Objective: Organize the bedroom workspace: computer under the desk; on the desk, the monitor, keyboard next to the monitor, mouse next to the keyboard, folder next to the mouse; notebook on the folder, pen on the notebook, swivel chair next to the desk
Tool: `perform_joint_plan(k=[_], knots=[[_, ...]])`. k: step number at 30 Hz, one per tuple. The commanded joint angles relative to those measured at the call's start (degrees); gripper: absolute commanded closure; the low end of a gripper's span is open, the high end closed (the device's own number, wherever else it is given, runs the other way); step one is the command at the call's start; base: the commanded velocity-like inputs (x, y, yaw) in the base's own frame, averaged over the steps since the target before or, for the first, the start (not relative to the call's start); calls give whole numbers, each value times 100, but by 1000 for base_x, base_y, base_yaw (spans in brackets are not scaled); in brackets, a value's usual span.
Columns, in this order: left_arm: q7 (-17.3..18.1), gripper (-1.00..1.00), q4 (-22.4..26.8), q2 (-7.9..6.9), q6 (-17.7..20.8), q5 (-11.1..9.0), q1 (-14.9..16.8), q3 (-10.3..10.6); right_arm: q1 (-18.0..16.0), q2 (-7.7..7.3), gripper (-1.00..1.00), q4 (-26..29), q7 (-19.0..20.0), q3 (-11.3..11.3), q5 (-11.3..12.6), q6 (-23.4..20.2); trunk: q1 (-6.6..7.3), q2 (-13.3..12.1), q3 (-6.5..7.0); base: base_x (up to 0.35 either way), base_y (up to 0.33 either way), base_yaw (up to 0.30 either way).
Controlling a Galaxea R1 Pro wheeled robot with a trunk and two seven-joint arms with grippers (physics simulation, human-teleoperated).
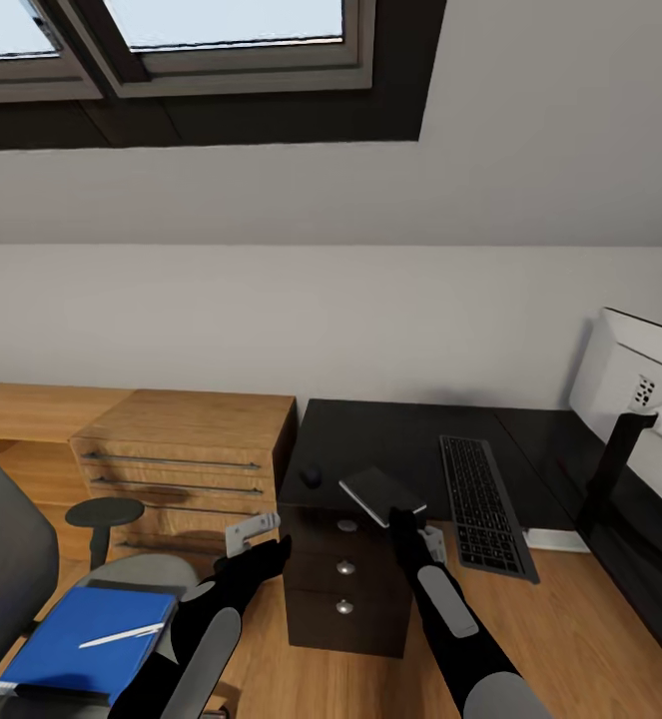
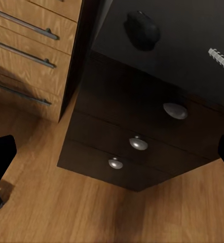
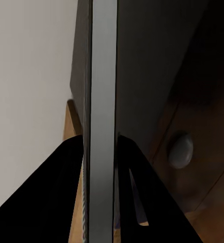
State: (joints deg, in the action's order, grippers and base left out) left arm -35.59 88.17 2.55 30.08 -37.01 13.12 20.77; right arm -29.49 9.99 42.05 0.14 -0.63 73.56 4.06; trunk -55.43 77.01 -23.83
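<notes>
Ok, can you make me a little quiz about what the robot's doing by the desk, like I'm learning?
1. True or false: the pen lies on the blue folder, which is on the swivel chair.
2. What does the right tool hold over the desk's edge? A) the mouse B) the notebook C) the keyboard
3. Fill in: the left tool, near the black drawers, is ____ (open or shut).

Key: 1 true; 2 B; 3 open.
</notes>
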Motion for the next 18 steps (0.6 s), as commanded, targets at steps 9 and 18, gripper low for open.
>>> perform_joint_plan(k=[9, 18], knots=[[-57, -100, -26, 4, 2, -52, 1, 11, -4, 1, 100, -3, 13, -7, 62, 29, -198, 367, -169, 0, 0, 0], [-62, -100, -53, 8, -2, -52, 5, 14, -4, 1, 100, -4, 13, -7, 62, 31, -396, 727, -330, 0, 0, 0]])
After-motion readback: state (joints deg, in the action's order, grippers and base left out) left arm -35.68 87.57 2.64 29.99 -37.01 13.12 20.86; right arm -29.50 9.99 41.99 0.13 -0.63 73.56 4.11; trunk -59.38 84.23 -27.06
